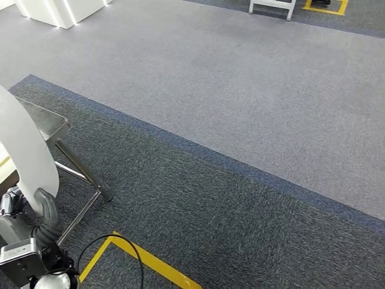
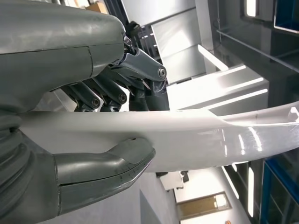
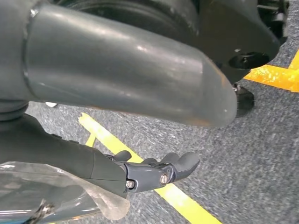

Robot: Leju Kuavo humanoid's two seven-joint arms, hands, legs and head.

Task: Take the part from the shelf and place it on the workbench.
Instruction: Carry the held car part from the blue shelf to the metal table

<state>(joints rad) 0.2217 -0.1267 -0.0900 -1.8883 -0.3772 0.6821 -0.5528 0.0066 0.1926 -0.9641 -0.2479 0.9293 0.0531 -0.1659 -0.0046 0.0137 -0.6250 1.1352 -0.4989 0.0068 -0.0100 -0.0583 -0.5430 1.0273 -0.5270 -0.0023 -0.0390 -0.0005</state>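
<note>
One white curved part held by the left hand.
Its thumb and fingers pinch it; the right hand hangs with fingers spread, holding nothing, above yellow floor lines.

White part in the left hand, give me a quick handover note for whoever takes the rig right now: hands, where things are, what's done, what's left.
Left hand: grips the white part, a long curved white panel, thumb on one face and dark fingers on the other. In the head view the part stands up at the robot's left side.
Right hand: holds nothing, fingers apart, hanging over grey carpet with yellow floor tape.
Done: the part is picked up and in hand.
Left: reach the workbench and set the part on it. A metal stand stands on the floor close by the left hand.
</note>
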